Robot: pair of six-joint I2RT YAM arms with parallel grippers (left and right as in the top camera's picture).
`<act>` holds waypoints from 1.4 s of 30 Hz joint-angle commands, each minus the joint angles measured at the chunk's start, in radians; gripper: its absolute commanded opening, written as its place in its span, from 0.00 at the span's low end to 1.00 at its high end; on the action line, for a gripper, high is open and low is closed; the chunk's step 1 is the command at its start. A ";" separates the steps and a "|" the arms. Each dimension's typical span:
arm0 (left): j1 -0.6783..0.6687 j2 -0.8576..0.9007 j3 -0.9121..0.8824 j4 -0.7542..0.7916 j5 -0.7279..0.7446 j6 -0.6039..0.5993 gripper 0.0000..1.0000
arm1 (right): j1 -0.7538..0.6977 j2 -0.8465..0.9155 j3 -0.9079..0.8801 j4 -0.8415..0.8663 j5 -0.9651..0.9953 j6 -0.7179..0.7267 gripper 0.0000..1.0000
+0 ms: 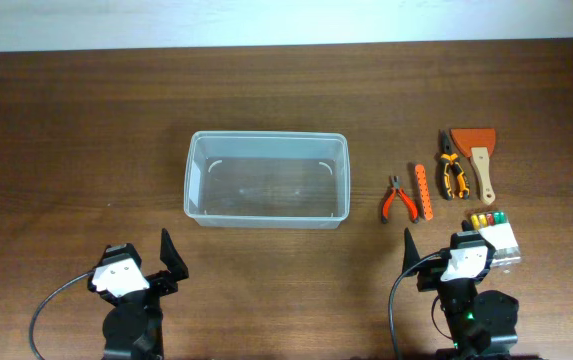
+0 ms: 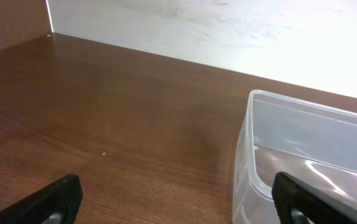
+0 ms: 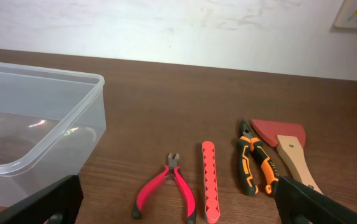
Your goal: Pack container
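Observation:
The clear plastic container (image 1: 266, 178) stands empty at the table's middle; it shows in the left wrist view (image 2: 309, 155) and the right wrist view (image 3: 35, 130). To its right lie red-handled cutters (image 1: 398, 200) (image 3: 166, 190), an orange bit strip (image 1: 423, 192) (image 3: 209, 180), orange-black pliers (image 1: 453, 172) (image 3: 253, 162) and a wooden-handled scraper (image 1: 478, 158) (image 3: 290, 149). My left gripper (image 1: 156, 262) (image 2: 178, 205) is open and empty near the front left. My right gripper (image 1: 428, 262) (image 3: 178, 205) is open and empty, in front of the tools.
A small clear case with coloured bits (image 1: 494, 228) lies beside my right arm. A white wall runs along the table's far edge (image 1: 286, 44).

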 commanded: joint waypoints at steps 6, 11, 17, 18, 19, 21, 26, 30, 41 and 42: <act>-0.003 -0.004 -0.003 -0.002 -0.003 0.009 0.99 | -0.008 -0.010 -0.008 0.003 -0.009 -0.006 0.99; -0.003 -0.004 -0.003 -0.002 -0.003 0.009 0.99 | -0.008 -0.010 -0.008 0.003 -0.009 -0.006 0.99; -0.003 -0.004 -0.003 -0.002 -0.003 0.009 0.99 | -0.008 -0.010 -0.008 0.002 -0.009 -0.006 0.99; -0.003 -0.004 -0.003 -0.002 -0.003 0.009 0.99 | -0.008 -0.010 -0.008 0.003 -0.009 -0.006 0.98; -0.003 -0.004 -0.003 -0.002 -0.004 0.009 0.99 | -0.008 -0.010 -0.008 0.003 -0.009 -0.006 0.99; -0.003 -0.004 -0.003 -0.002 -0.003 0.009 0.99 | -0.008 -0.010 -0.008 0.003 -0.009 -0.006 0.99; -0.003 -0.004 -0.003 -0.002 -0.003 0.009 0.99 | -0.008 -0.010 -0.008 0.003 -0.009 -0.006 0.99; -0.003 -0.004 -0.003 -0.002 -0.003 0.009 0.99 | -0.008 -0.010 -0.008 0.003 -0.009 -0.006 0.99; -0.003 -0.004 -0.003 -0.002 -0.004 0.009 0.99 | -0.008 -0.010 -0.008 0.003 0.056 -0.010 0.99; -0.003 -0.004 -0.003 -0.002 -0.003 0.009 0.99 | -0.008 -0.010 -0.008 0.003 0.060 -0.010 0.99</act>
